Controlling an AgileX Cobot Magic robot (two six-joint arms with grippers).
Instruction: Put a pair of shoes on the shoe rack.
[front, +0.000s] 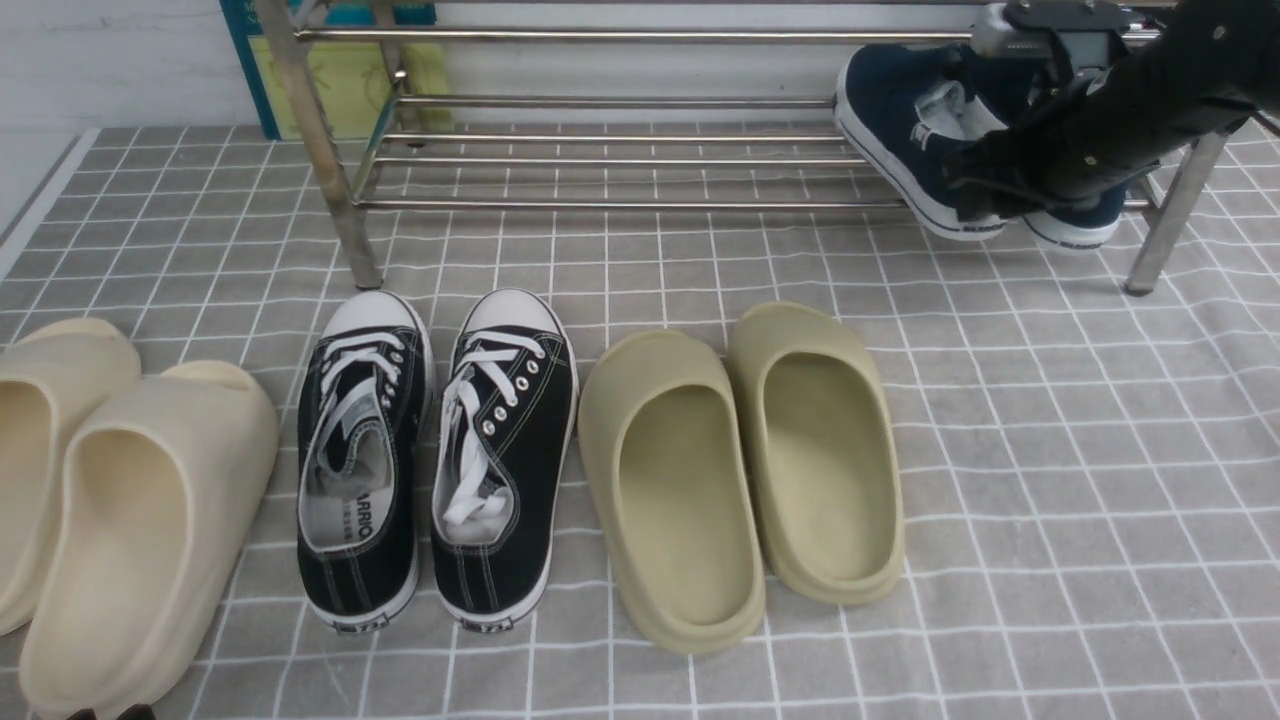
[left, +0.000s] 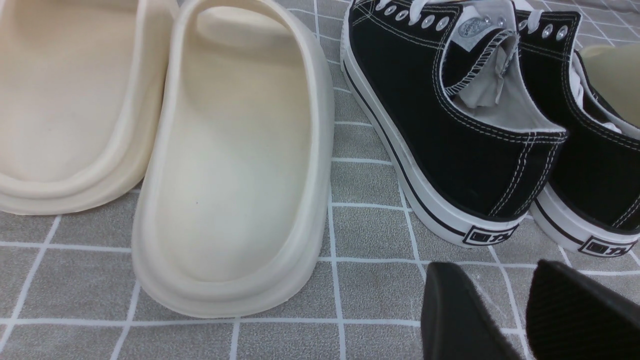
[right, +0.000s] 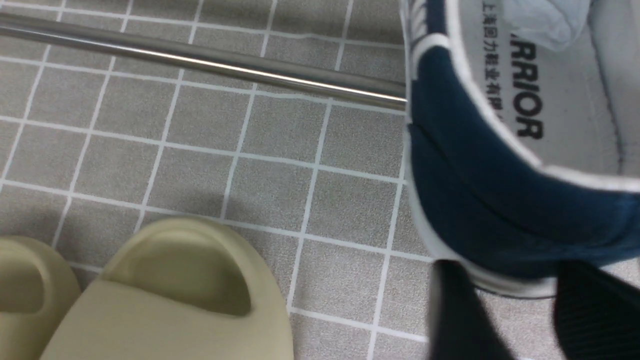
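Note:
Two navy-blue slip-on shoes with white soles lie on the right end of the silver shoe rack (front: 620, 160). One shoe (front: 890, 120) is tilted on the rails. Of the other, only the heel (front: 1075, 228) shows under my right arm. My right gripper (front: 975, 195) sits at their heels. In the right wrist view its fingers stand apart, open, with the navy heel (right: 480, 200) just past the tips (right: 507, 267) and grey cloth showing between them. A rack rail (right: 200, 62) runs behind. My left gripper (left: 495, 267) hangs open and empty over the cloth.
On the grey checked cloth in front of the rack lie cream slides (front: 120, 520) at the left, black lace-up sneakers (front: 440, 450) in the middle and olive slides (front: 740, 470) to their right. The left gripper is just behind the black sneakers' heels (left: 450, 130).

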